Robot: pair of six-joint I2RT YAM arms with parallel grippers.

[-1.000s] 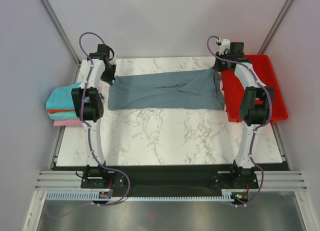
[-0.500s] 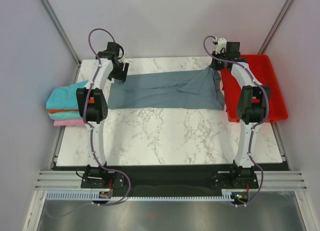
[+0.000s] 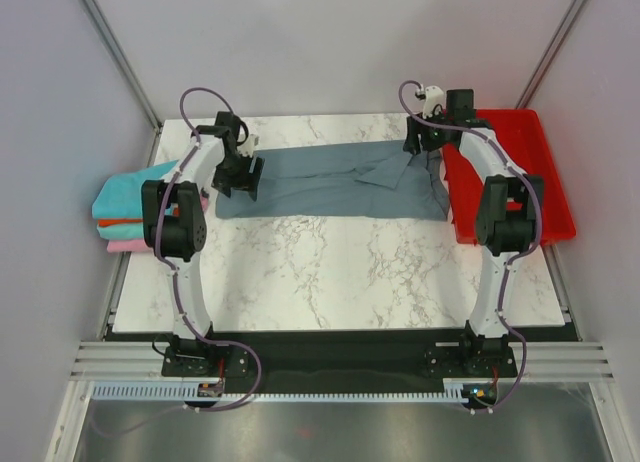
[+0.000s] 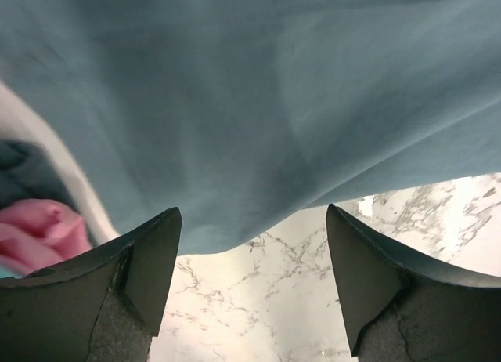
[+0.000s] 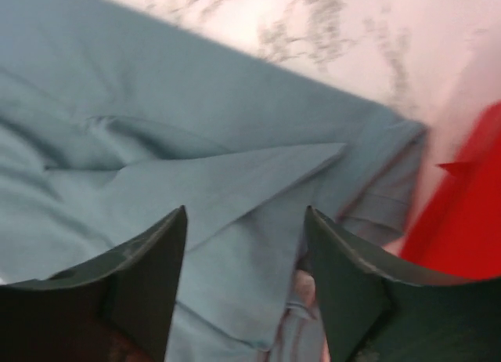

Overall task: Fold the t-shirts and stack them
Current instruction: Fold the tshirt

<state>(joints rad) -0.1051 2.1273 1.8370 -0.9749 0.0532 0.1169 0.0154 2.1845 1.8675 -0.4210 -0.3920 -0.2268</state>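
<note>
From above, my left gripper (image 3: 247, 179) hangs over the left edge of the soft grey-blue shirt (image 3: 330, 182). The shirt lies flat and creased between my two grippers on the marble table (image 3: 330, 272). My right gripper (image 3: 415, 142) sits over its folded right end, with the red tray (image 3: 545, 182) just to its right. Both grippers have moved inward over the cloth since a second ago. The folded stack (image 3: 125, 217) of teal, orange and pink lies left of my left gripper.

At my left wrist, the left fingers (image 4: 141, 284) are spread wide and empty, with the shirt's hem ahead.

At my right wrist, the right fingers (image 5: 141, 291) are also wide and empty, above a pointed fold.
</note>
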